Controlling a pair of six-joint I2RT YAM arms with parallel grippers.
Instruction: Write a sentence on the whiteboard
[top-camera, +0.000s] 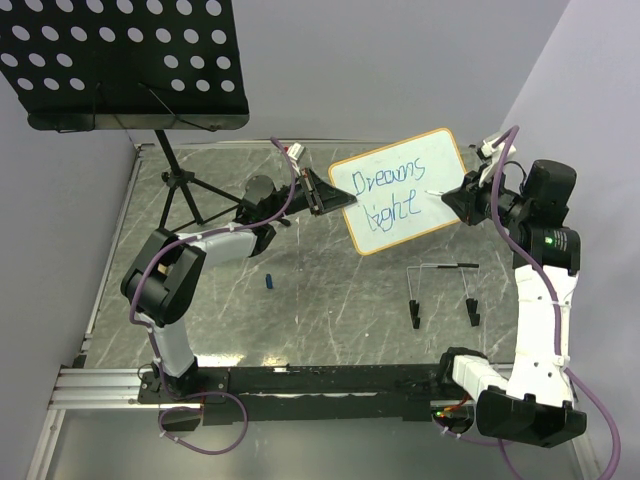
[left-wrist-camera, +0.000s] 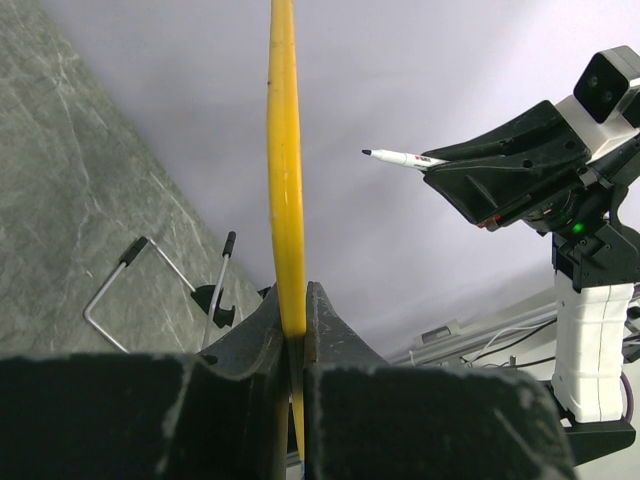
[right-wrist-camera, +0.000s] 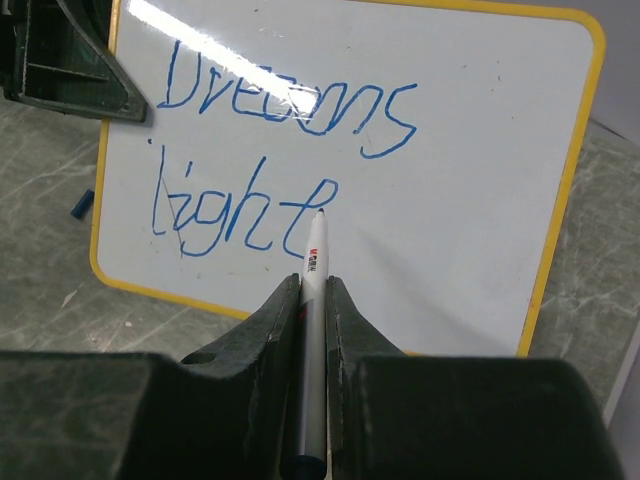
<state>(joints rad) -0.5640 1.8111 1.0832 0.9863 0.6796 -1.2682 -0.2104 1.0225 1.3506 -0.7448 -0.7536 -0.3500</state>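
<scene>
I see left jaws clenched on whiteboard (right-wrist-camera: 470, 250) edge | right jaws grasping marker (right-wrist-camera: 314, 290), tip ahead near writing (right-wrist-camera: 290, 100) | risk: I push hard, whiteboard twists, strokes smear.

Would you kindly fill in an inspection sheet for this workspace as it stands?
Surface: grey marbled tabletop.
Job's things: small white yellow-framed whiteboard held tilted above the table; blue handwritten sentence reads "Dreams light"; white marker pen, tip just off the board.
Clutter: small blue cap on the table; bent wire stand with black feet.
Pincers: left pincer shut on the whiteboard's edge; right pincer shut on the marker pen.
Cables: purple cables along both arms.
Surroundings: black perforated music-stand tray, far left; plain pale walls.
</scene>
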